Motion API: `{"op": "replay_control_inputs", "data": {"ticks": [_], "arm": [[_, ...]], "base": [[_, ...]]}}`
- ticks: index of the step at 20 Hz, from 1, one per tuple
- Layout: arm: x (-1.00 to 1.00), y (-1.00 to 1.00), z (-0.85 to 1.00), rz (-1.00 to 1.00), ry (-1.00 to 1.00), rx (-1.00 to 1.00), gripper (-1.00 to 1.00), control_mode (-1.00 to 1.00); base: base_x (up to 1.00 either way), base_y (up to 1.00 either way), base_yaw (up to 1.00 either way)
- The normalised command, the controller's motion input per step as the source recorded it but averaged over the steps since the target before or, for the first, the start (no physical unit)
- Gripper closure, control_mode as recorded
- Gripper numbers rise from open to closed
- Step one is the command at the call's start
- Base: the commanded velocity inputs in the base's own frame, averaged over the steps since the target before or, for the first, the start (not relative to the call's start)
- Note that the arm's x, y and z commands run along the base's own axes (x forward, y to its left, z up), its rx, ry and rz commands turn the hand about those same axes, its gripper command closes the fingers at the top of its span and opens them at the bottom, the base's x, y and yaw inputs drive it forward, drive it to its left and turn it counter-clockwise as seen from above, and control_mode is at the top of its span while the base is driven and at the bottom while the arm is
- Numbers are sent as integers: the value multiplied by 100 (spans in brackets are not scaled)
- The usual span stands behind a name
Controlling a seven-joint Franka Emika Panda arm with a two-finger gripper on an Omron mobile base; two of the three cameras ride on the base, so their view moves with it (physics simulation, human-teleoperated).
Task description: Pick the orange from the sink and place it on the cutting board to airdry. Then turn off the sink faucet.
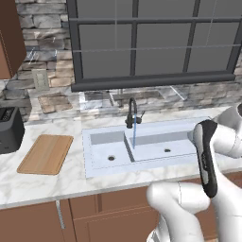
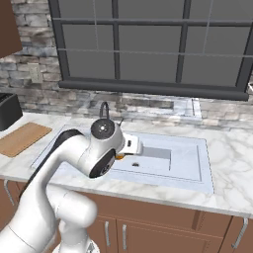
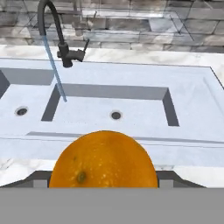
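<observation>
Orange in the claw, raised above the sink's front rim.

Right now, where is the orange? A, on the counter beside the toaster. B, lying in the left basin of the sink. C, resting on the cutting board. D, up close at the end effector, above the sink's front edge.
D: in the hand view the orange fills the foreground at the end effector, with the sink basins bare beyond it.

Dark-framed window across the top, grey stone wall behind, white marble surface mid-frame, brown wooden cabinets along the bottom, black toaster at left.
</observation>
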Motion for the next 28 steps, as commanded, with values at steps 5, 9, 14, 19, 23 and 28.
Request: {"op": "replay_control_inputs", "data": {"ticks": [5, 9, 14, 19, 23, 28], "arm": [[-33, 70, 54, 11, -7, 0, 100, -100], [-22, 86, 42, 18, -3, -4, 100, -100], [-11, 74, 27, 22, -3, -8, 100, -100], [0, 72, 20, 25, 0, -9, 100, -100], [-29, 88, -2, 19, -5, -8, 100, -100], [-13, 77, -3, 16, -12, -8, 100, -100]], "base": [[0, 0, 0], [0, 0, 0], [0, 0, 0], [0, 0, 0], [0, 0, 0], [0, 0, 0]]}}
